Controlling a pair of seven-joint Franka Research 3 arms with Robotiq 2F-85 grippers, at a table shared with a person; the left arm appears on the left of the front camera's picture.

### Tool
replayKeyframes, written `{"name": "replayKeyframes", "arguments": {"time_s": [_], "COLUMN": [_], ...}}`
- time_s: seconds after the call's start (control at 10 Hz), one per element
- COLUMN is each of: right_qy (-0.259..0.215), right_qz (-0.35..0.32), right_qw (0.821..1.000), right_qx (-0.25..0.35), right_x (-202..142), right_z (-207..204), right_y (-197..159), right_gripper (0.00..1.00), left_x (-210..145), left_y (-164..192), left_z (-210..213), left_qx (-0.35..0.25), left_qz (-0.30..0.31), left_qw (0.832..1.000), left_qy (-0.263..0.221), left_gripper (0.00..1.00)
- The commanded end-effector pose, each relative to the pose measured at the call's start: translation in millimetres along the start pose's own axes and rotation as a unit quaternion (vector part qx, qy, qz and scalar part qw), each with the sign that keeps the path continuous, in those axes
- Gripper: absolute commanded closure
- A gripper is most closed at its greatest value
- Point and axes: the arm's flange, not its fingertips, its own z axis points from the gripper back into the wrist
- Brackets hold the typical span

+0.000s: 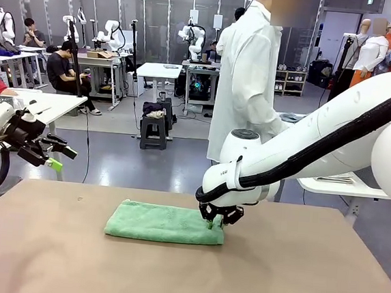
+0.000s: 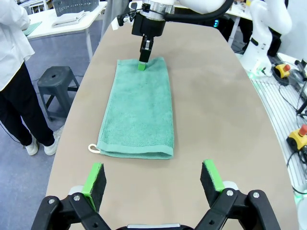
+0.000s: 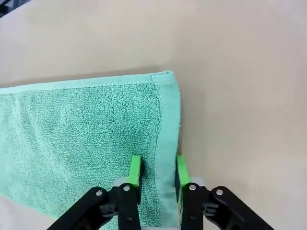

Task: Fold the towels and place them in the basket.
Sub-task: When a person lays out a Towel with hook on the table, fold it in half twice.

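Mint towel (image 1: 161,222), folded, lies flat on counter (image 1: 295,265), ctr, nr far edge. Right gripper (image 1: 217,222): jaws clamped on towel's R-end hem, prob. pinching it. Left gripper (image 1: 61,157): jaws spread wide, empty, raised nr counter's L edge.

Right pincer (image 1: 217,222) is down on the table (image 1: 307,280), planted at the right-hand end of the towel (image 1: 165,223), one finger either side of the end hem. From there the towel runs away toward the robot's left, flat across the middle of the table. Bare tabletop lies on the pincer's other side and in front of it, toward the robot. Behind it, past the far edge, stands a person (image 1: 245,82). Left pincer (image 1: 51,153) hangs raised at the table's left end, well apart from the towel, which lies lengthwise straight ahead of it, right pincer at the far end. A stool (image 2: 56,79) stands on the floor off the table's far side, near the person's legs.
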Motion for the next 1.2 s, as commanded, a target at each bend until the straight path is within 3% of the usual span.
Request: {"name": "replayKeyframes", "arguments": {"time_s": [0.0,0.1,0.2,0.5,1.1], "right_qy": [-0.006,-0.006,-0.006,-0.015,-0.031], "right_qz": [-0.017,-0.018,-0.018,-0.011,0.029], "right_qw": [0.999,0.999,0.999,0.999,0.997], "right_qx": [-0.030,-0.034,-0.036,-0.042,-0.057], "right_x": [-0.1,-1.2,-1.8,-2.7,3.2], "right_z": [-8.6,-8.7,-9.0,-6.9,16.0], "right_y": [11.0,10.7,10.2,2.9,-66.1], "right_gripper": [0.85,0.84,1.00,1.00,1.00], "left_x": [0.6,0.6,0.6,0.6,0.6], "left_y": [-0.1,-0.1,-0.1,-0.1,-0.1], "left_z": [-0.3,-0.3,-0.3,-0.3,-0.3], "left_qx": [0.000,0.000,0.000,0.000,0.000], "left_qz": [0.001,0.001,0.001,0.001,0.001], "left_qw": [1.000,1.000,1.000,1.000,1.000], "left_qy": [0.000,0.000,0.000,0.000,0.000], "left_gripper": [0.00,0.00,0.00,0.00,0.00]}}
